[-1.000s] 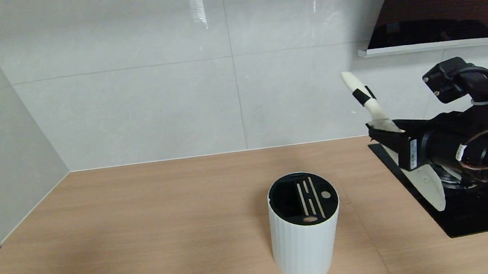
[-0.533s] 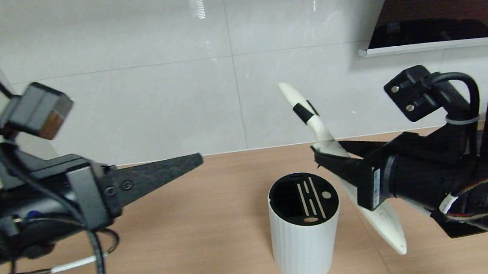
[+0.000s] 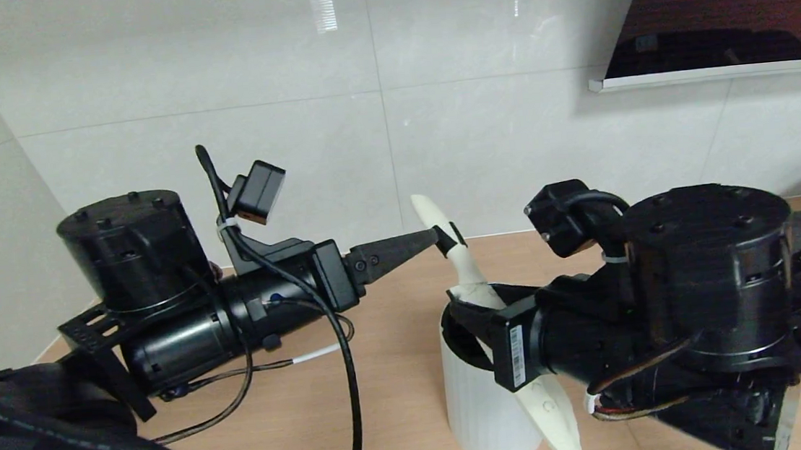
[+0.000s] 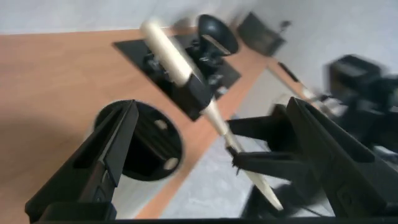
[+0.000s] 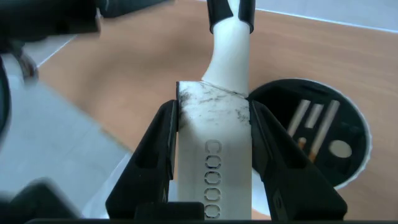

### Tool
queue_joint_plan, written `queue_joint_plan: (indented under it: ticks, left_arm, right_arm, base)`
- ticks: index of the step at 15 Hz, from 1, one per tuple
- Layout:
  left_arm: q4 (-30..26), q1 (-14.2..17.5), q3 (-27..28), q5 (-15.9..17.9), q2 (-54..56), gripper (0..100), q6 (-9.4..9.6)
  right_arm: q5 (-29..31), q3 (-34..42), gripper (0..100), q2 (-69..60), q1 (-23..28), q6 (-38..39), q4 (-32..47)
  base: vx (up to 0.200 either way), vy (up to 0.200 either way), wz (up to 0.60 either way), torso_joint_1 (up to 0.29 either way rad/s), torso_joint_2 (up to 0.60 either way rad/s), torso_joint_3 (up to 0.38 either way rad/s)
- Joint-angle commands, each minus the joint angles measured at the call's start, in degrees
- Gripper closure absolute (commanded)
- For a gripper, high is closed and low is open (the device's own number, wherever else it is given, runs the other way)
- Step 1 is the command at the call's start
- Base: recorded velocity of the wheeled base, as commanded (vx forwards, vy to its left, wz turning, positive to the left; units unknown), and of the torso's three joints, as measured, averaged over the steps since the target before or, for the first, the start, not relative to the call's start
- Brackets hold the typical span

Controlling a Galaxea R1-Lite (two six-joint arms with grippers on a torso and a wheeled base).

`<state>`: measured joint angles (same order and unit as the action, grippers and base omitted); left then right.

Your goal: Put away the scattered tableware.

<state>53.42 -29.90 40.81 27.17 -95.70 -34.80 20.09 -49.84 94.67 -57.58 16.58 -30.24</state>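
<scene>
Head view: the left claw (image 3: 435,239) is spread wide, and the banded handle of the white knife (image 3: 468,271) rises between its fingers, ungripped. Just beside it, the right claw (image 3: 467,307) is clamped on the blade near the handle, with the knife tilted and its tip down. Directly below the right claw, the slotted holder (image 3: 479,414) stands on the desk (image 3: 401,399).

Right claw (image 3: 476,305) has swung in from the right with the white knife (image 3: 549,415), so the blade's now just beside the white holder (image 3: 479,414). Left claw (image 3: 433,237) came up from the bottom-left corner, open tips now at the knife's handle.
</scene>
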Motion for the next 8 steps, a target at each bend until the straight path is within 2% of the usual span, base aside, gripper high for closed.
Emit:
queue_joint_plan:
  ticks: [1,4,6,8]
  left_arm:
    - [0.0,-1.9,0.8,-1.0,-3.1,0,0.0]
    - [0.1,-3.1,1.5,-2.3,-5.8,0,0.0]
    - [0.1,-3.8,2.8,-4.8,-7.4,0,-0.09]
    - [0.1,-3.9,2.8,-4.8,-7.2,0,-0.09]
  right_arm:
    - [0.5,-0.4,100,2.1,-1.3,0.0,-0.2]
    - [0.7,0.0,100,2.2,-1.4,-0.5,-0.2]
    - [3.7,0.5,100,3.2,-2.1,-3.3,-0.2]
    - [4.7,0.5,100,3.8,-2.1,-3.7,-0.2]
  base:
    - [0.0,0.0,0.0,0.0,0.0,0.0]
    - [0.0,0.0,0.0,0.0,0.0,0.0]
    - [0.0,0.0,0.0,0.0,0.0,0.0]
    - [0.0,0.0,0.0,0.0,0.0,0.0]
